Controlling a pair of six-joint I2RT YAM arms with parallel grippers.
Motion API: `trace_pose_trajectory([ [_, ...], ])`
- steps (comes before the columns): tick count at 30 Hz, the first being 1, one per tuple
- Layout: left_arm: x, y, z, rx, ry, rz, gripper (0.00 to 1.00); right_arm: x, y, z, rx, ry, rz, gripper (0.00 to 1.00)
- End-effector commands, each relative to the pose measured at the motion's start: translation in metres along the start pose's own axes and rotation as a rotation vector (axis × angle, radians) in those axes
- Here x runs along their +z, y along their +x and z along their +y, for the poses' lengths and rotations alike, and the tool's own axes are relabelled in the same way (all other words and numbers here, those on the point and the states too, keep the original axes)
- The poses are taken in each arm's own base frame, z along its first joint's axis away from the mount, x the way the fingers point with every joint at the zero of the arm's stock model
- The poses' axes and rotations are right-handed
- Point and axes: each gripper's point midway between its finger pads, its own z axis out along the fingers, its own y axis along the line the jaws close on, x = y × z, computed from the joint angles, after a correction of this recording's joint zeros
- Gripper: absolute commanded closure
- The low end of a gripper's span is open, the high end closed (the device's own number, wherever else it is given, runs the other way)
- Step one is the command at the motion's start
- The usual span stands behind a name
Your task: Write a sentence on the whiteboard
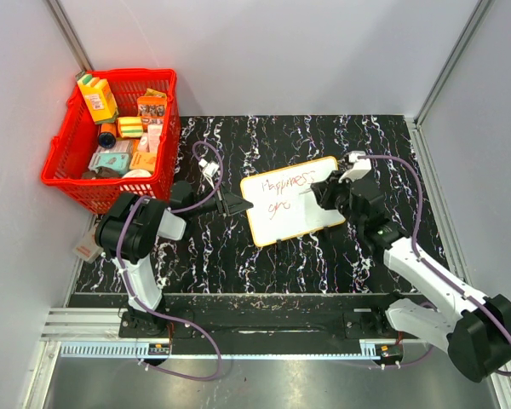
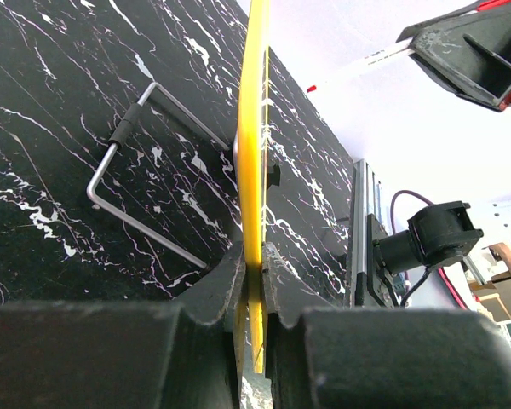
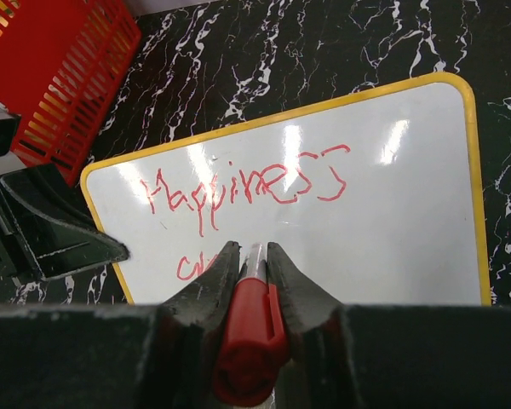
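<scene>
The whiteboard [image 1: 311, 213], white with a yellow rim, lies tilted on the black marbled table; the right wrist view shows its face [image 3: 392, 213] and the left wrist view shows it edge-on [image 2: 254, 170]. The sentence [image 1: 288, 182] reads "Happiness" [image 3: 247, 187] in red, with a short second line begun below it [image 3: 187, 266]. My left gripper [image 1: 243, 204] is shut on the board's left edge [image 2: 255, 273]. My right gripper [image 1: 324, 194] is shut on a red-capped marker [image 3: 249, 332], its tip held off the board. The tip itself sticks out past the fingers.
A red basket [image 1: 111, 136] full of packets stands at the back left, its corner [image 3: 60, 68] close to the board. A bent wire stand [image 2: 119, 162] lies on the table behind the board. A metal rail [image 1: 238, 328] runs along the near edge.
</scene>
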Motion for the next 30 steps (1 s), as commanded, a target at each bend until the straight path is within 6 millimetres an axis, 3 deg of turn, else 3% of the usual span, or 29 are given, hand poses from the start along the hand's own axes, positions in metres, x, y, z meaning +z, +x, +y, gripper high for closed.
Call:
trace_pose_trajectory([
  [1, 0.000, -0.020, -0.029, 0.183, 0.085, -0.054, 1.00, -0.006, -0.016, 0.018, 0.050, -0.116, -0.006, 1.00],
  [9, -0.001, -0.020, -0.029, 0.186, 0.078, -0.060, 1.00, -0.009, -0.005, 0.013, 0.049, -0.115, 0.011, 1.00],
  [19, -0.001, -0.020, -0.028, 0.183, 0.074, -0.060, 1.00, -0.019, -0.010, 0.007, 0.010, -0.092, -0.024, 1.00],
  [30, 0.001, -0.019, -0.027, 0.177, 0.074, -0.054, 1.00, -0.009, -0.009, 0.009, 0.004, -0.096, -0.010, 1.00],
])
